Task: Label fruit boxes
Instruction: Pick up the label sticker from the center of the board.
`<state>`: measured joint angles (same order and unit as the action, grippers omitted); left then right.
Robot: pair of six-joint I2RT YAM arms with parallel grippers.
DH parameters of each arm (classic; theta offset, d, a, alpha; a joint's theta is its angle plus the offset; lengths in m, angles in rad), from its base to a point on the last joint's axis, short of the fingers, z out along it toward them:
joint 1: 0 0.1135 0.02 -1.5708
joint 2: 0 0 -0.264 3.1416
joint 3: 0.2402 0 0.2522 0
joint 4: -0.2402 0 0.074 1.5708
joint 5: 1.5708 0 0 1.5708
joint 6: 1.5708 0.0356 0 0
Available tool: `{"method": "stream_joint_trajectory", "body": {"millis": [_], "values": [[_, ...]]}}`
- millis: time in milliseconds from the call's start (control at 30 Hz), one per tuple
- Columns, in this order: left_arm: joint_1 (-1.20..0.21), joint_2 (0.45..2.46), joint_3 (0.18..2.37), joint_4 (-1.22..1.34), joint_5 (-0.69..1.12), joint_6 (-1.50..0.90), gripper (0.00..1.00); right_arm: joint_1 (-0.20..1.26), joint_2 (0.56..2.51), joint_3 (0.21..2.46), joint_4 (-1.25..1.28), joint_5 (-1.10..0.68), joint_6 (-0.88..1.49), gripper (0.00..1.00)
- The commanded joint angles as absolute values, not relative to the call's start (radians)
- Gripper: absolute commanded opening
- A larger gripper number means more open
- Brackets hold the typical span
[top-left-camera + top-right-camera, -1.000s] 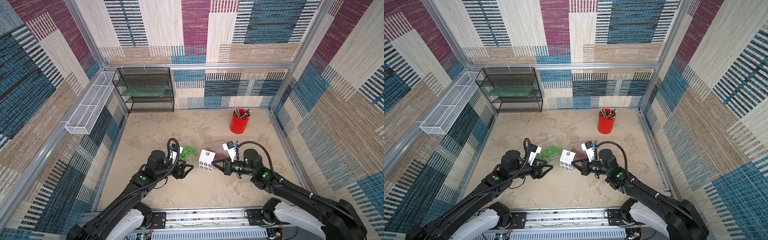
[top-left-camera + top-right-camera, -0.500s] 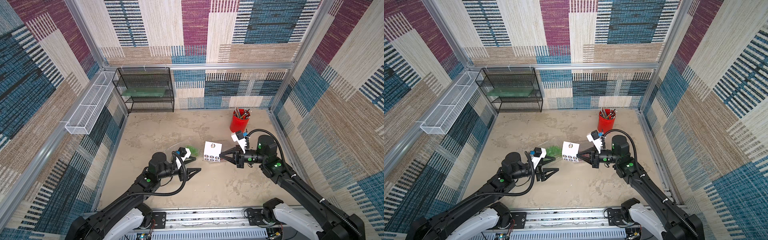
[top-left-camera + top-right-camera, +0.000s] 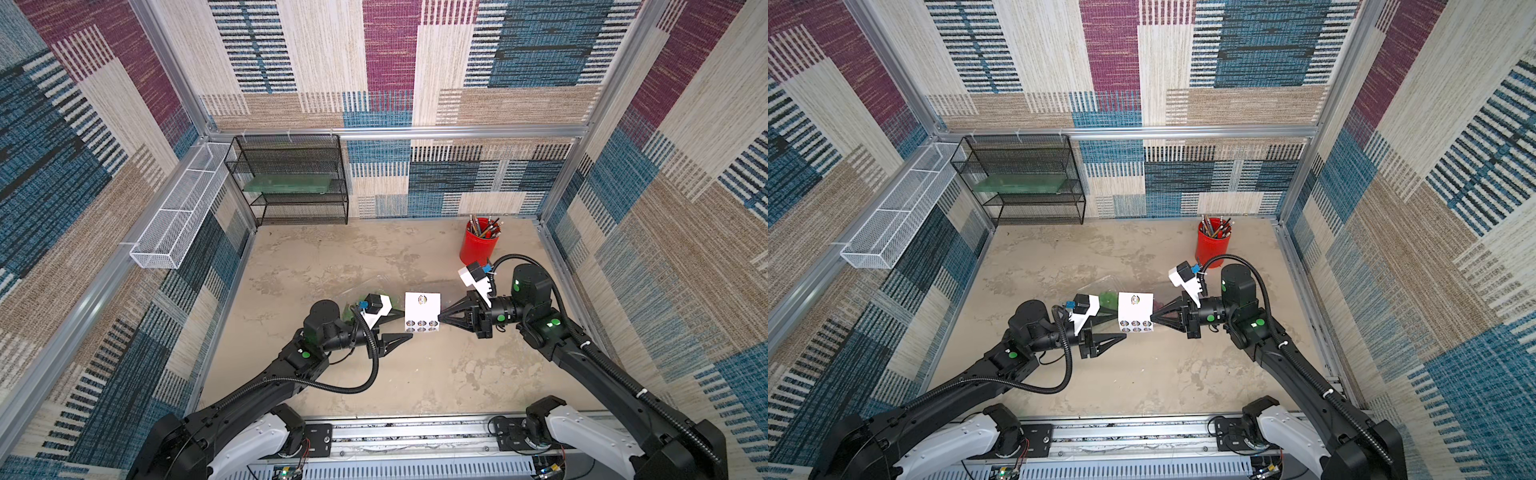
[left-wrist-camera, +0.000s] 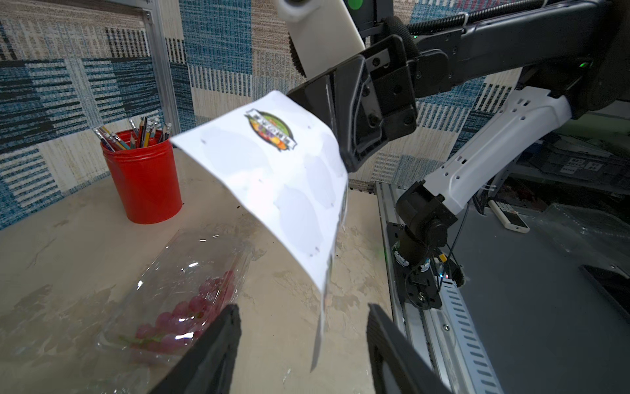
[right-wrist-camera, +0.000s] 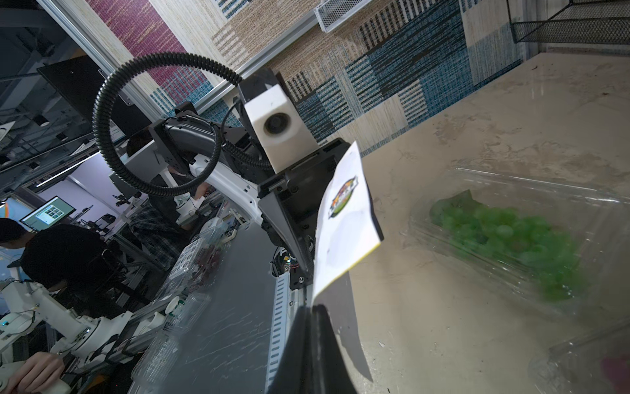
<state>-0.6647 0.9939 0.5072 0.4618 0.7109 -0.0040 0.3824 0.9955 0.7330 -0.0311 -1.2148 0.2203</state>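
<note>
Compared with a second ago, we are seeing the sticker sheet [image 3: 422, 311] hanging clear of the counter [image 3: 332, 257] rather than sitting low between the boxes. The right end effector [image 3: 441, 320] is still pinching the sheet's edge, jaws closed on it. The left end effector [image 3: 399, 344] is sitting nearer the sheet's lower corner than half a second ago, with its jaws apart and gripping nothing. In both top views the green-grape box [image 3: 1108, 300] is showing only as a green patch behind the left wrist camera. The sheet and the right end effector are covering most of what lies beyond. The left wrist view is giving us what they are hiding: the red-grape box [image 4: 184, 293] is lying on the counter beneath the raised sheet, near the red pencil cup [image 4: 143, 177]. The right wrist view is showing most of the green-grape box [image 5: 504, 235], resting on the counter beyond the sheet.
</note>
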Motion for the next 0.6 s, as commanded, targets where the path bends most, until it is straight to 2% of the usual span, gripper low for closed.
{"method": "stream_joint_trajectory", "body": {"millis": [0, 333, 567], "values": [[-0.677, 1.007, 0.528, 0.498, 0.735, 0.034, 0.58, 0.385, 1.002, 0.740, -0.012, -1.239, 0.217, 0.00], [-0.705, 1.071, 0.552, 0.555, 0.721, 0.008, 0.46, 0.392, 1.012, 0.740, 0.000, -1.246, 0.228, 0.00], [-0.714, 1.088, 0.561, 0.565, 0.715, -0.006, 0.43, 0.396, 1.015, 0.737, 0.000, -1.241, 0.229, 0.00]]}}
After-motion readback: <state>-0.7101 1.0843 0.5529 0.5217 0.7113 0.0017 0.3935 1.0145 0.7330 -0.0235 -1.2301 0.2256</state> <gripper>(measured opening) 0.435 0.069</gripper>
